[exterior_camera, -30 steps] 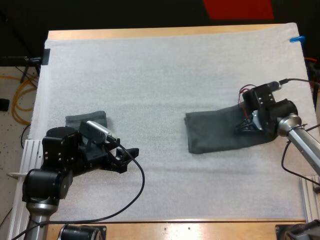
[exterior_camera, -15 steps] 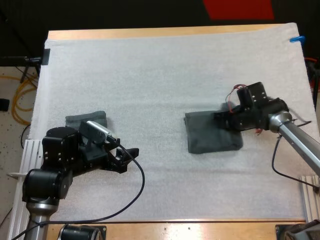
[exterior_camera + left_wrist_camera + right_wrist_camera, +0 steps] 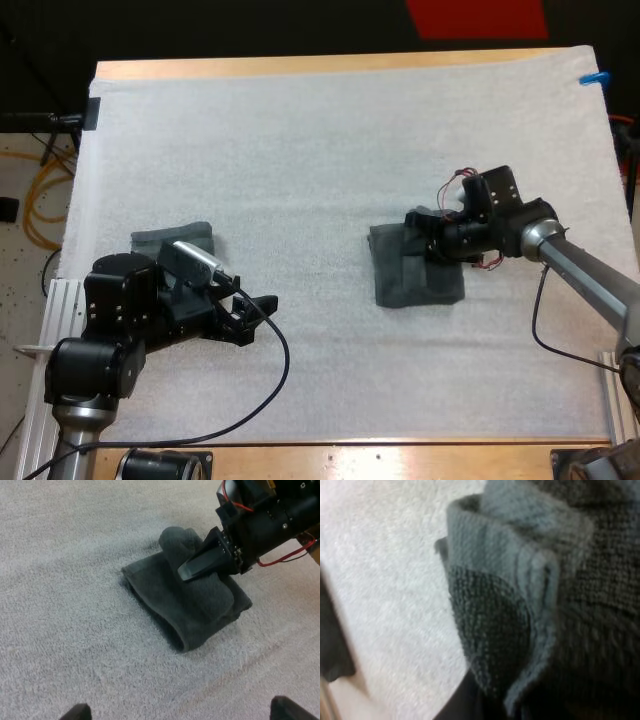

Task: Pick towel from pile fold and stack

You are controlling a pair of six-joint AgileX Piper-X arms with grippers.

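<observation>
- While the left gripper [image 3: 258, 318] hangs high over the near side of the white mat [image 3: 300, 150], its fingers stand wide apart and grip nothing.
- Just beside that arm, toward the mat's left edge, a small folded towel [image 3: 175, 238] lies flat; I judge it to be the start of the stack.
- Farther out, right of the mat's middle, a half-folded towel [image 3: 415, 278] rests on the tabletop with one layer doubled over another.
- At that towel's far edge the right gripper [image 3: 420, 230] sits on top of the cloth. Its wrist view has a bunched fold pressed close between the fingers, so I read it as clamped on the towel.
- Judged from this, the step in hand is the fold itself, a flap being laid across the lower layer.
- Next, the flap's edge needs to meet the edge beneath it squarely, then be let go without dragging the cloth askew.
- After that comes carrying it across to the small folded towel, well apart on the left.
</observation>
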